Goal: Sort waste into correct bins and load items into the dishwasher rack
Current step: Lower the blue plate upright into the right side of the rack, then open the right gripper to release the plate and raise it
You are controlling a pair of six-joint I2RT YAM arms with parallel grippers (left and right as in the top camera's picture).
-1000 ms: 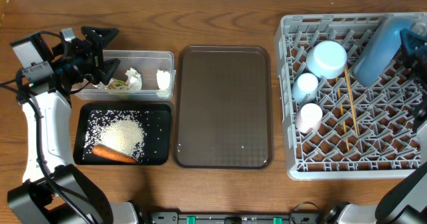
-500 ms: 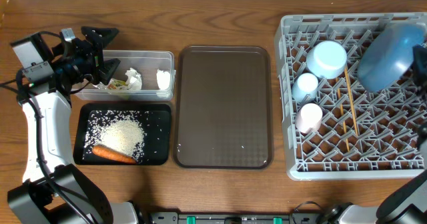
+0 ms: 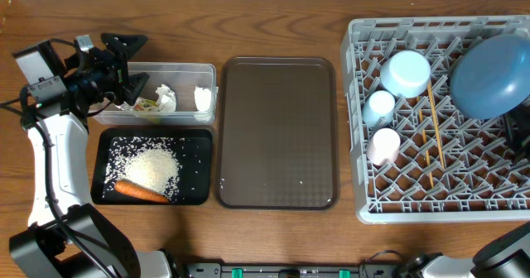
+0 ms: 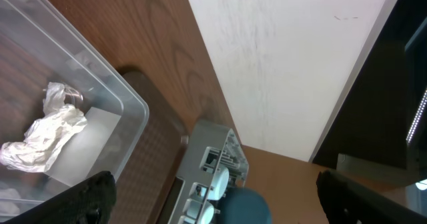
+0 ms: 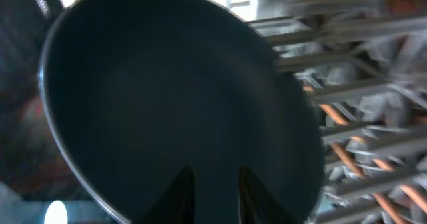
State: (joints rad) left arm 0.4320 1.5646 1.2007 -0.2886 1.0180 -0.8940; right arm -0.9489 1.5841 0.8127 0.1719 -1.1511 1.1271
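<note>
- Right gripper [image 5: 213, 181] at plate [image 5: 173, 97] rim; gripping or released, cannot tell.
- Left gripper [image 3: 135, 61] wide, empty.
- Let go only once plate leans steady between rack [image 3: 354, 146] pegs.

White-shelled along the long links of the left arm [image 3: 50, 158], black at the joints and all over the left pincer [image 3: 135, 61]. Topped near the wrist by a pale grey box [image 3: 35, 64], with thin black cables [image 3: 23, 104] trailing beside the white link. Rounded and dark grey at the base [image 3: 79, 241]. Matte black, up close, on the left fingers [image 4: 87, 201]. Dark and blurred at the right pincer [image 5: 212, 197]. Dark too along the right arm [image 3: 517, 141] at the worktop's near edge.
</note>
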